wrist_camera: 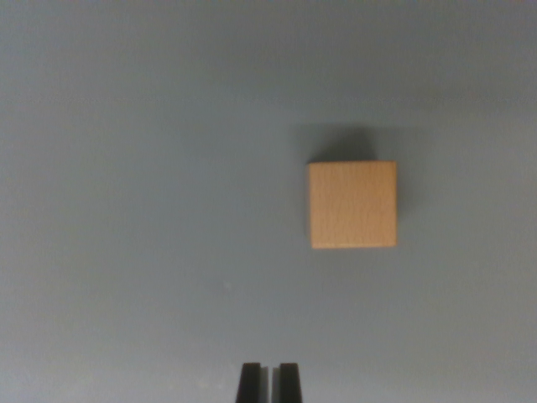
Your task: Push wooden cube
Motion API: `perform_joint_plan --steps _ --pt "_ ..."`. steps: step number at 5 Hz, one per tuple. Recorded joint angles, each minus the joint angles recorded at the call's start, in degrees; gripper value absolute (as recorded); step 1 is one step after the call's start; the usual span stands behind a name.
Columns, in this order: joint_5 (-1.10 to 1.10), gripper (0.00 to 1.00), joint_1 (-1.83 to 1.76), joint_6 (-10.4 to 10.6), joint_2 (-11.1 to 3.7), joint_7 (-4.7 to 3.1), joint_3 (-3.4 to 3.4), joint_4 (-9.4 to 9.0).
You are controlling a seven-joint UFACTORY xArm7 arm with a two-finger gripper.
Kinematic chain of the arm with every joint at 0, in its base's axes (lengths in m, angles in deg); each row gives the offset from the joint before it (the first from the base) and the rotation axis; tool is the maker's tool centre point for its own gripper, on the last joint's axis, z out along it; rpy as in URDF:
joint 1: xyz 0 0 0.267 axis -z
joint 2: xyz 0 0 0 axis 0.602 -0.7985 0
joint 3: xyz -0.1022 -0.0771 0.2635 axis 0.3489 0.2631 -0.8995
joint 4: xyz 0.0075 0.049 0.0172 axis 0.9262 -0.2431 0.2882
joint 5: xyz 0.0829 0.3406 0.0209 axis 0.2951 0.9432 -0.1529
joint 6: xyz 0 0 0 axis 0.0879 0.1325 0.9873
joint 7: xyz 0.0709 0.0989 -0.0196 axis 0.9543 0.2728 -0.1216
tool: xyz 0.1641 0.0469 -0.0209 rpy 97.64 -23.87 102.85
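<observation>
Now the wooden cube (352, 205) lies flat on the grey table (134, 168), in the wrist view's right half, w/ a soft shadow behind its far edge. The gripper (268, 379) shows only as two dark fingertips at the bottom edge, nearly together w/ just a thin slit between them, so I judge it closed and holding nothing. It is well apart from the cube and not in line w/ it: the cube sits more to the right.

Risks, as I judge them: if the arm goes straight fwd from here, the tips pass the cube on its left and miss. If they catch only a corner, the cube may turn instead of slide. Too high approach, and the tips go over the top.
</observation>
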Motion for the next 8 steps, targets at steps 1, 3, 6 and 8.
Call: perform_joint_plan --steps 1,3,6,8 --pt "0.0 0.0 0.0 0.0 0.0 0.0 0.0 0.0" --pt "-0.29 0.0 0.2 2.7 -0.64 -0.17 0.3 -1.92" --pt "-0.85 0.0 0.6 8.0 -1.88 -0.5 0.87 -5.65" --pt "-1.12 0.0 0.79 10.5 -2.46 -0.66 1.15 -7.43"
